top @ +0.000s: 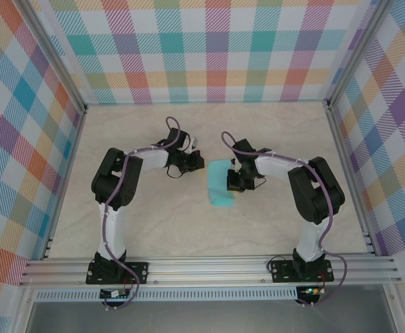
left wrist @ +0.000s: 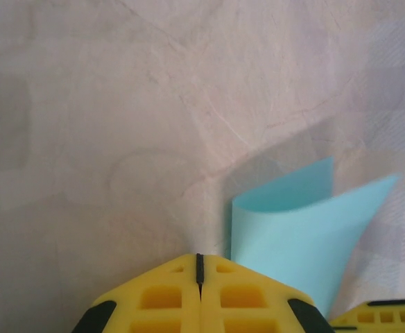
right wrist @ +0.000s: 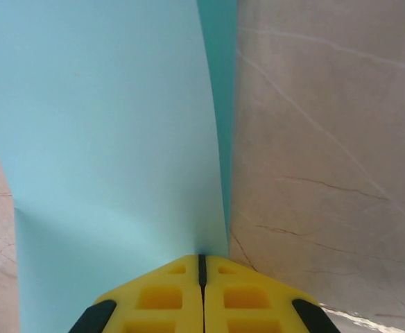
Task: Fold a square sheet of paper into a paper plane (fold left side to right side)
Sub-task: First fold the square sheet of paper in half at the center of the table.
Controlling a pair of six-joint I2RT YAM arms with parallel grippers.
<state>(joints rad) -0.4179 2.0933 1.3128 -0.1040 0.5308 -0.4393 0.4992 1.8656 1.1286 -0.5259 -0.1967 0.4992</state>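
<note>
The square sheet of paper (top: 220, 187) lies mid-bench (top: 147, 222), doubled over in 1 loose curl. The right tool (top: 236, 182) pinches its right edge. The left tool (top: 194, 162), closed on nothing, sits just beside the sheet's far-left corner, with open bench on its other sides.

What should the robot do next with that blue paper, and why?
Probably the left gripper, shut and empty, should press the rounded bend flat: the square sheet of paper lies doubled over but bulges uncreased, while the right gripper pinches its edge.
</note>
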